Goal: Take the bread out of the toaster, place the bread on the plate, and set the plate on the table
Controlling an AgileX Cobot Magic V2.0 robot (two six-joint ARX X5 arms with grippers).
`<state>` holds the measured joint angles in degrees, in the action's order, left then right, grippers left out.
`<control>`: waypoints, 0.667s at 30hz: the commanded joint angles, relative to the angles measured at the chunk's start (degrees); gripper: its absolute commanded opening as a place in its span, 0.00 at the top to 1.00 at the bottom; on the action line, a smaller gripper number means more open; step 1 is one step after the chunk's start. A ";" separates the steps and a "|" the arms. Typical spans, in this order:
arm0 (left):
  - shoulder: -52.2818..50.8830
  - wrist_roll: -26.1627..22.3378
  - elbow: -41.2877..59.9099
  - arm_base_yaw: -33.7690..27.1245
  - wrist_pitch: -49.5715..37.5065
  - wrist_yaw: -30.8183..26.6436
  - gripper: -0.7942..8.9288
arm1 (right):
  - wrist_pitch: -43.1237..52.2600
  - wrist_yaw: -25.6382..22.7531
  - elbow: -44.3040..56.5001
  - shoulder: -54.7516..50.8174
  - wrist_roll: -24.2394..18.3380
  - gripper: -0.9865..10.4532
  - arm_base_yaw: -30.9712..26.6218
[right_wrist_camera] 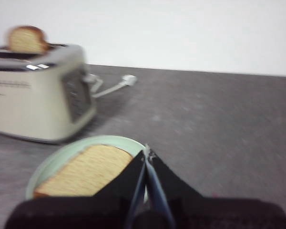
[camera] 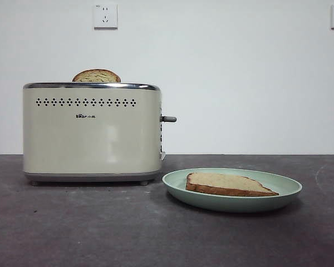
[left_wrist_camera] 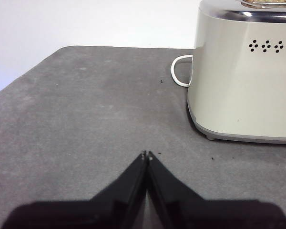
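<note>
The right gripper [right_wrist_camera: 148, 153] hangs closed and empty back from the plate; the left gripper [left_wrist_camera: 147, 154], also closed, waits beside the toaster [camera: 92, 133]. The bread [camera: 228, 184] lies flat on the plate, which rests on the table [camera: 72, 228] — the task looks essentially done; only backing away remains.

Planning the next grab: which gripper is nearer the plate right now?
Right. The right gripper, jaws shut, sits back from the plate holding the bread. The left gripper, also shut, is over bare table beside the toaster.
</note>
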<state>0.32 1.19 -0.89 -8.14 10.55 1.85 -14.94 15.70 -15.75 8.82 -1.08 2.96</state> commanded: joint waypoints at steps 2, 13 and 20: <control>-0.17 0.55 0.72 -0.20 -0.26 -0.24 0.92 | 2.54 -1.57 5.68 -3.76 1.68 0.91 -0.02; -0.17 0.52 0.72 -0.20 -0.24 -0.24 0.92 | 2.84 -2.51 13.97 -8.72 1.73 0.91 -0.02; -0.17 0.55 0.72 -0.20 -0.24 -0.24 0.92 | 3.04 -2.54 14.53 -8.72 1.70 0.91 -0.02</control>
<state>0.32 1.19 -0.89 -8.14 10.55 1.83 -11.97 13.30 -2.02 0.25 0.23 2.96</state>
